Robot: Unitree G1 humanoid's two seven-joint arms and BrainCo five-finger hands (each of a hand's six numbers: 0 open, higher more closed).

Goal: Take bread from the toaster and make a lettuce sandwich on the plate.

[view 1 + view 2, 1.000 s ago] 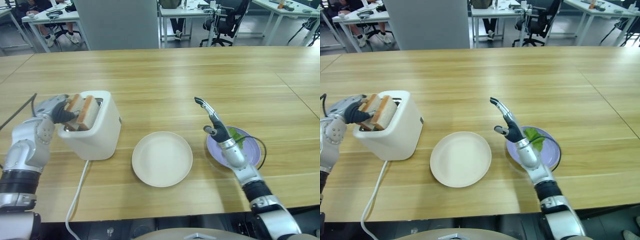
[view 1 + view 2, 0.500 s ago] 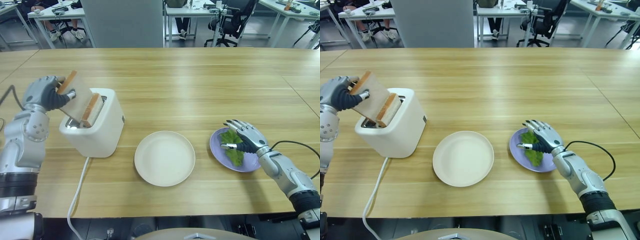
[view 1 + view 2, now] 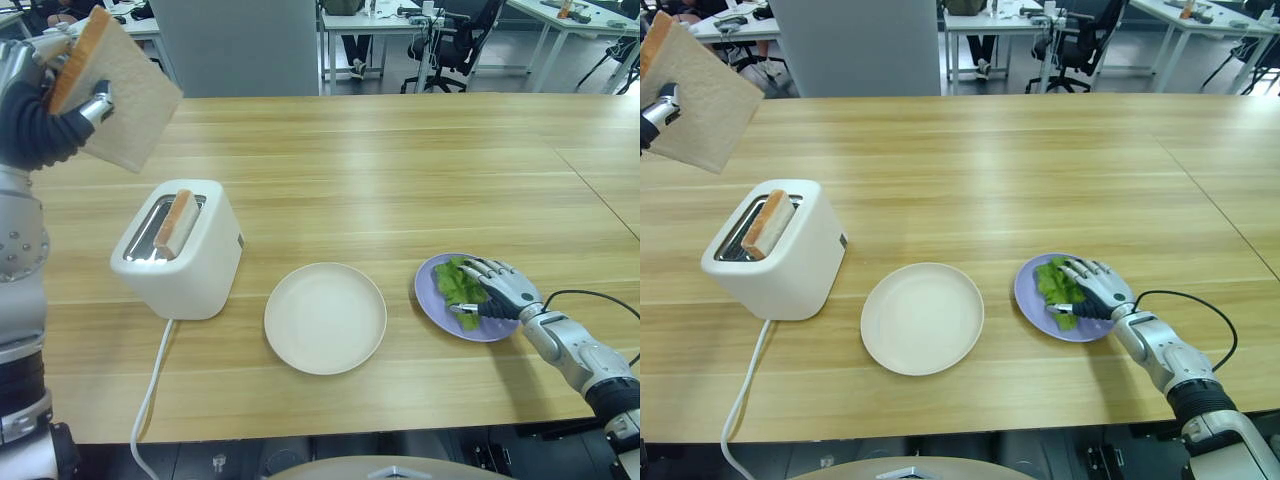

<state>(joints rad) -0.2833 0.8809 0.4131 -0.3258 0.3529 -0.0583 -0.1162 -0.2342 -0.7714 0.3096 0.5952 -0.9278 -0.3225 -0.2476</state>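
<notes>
Bread slice (image 3: 125,95) pinched in raised left hand (image 3: 35,125); carry level, lay flat on plate (image 3: 325,320) below-right; grip of right hand (image 3: 500,292) unclear.

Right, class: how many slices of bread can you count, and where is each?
2. The upper slice is held high by the left hand, above the toaster; the second slice stands in a toaster slot. The other slot's depth is hidden, so another could sit low.

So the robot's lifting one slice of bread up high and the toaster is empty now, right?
Not quite. The left hand does hold one slice of bread up high, but the toaster is not empty: a second slice stands in its slot, as the left eye view shows.
</notes>
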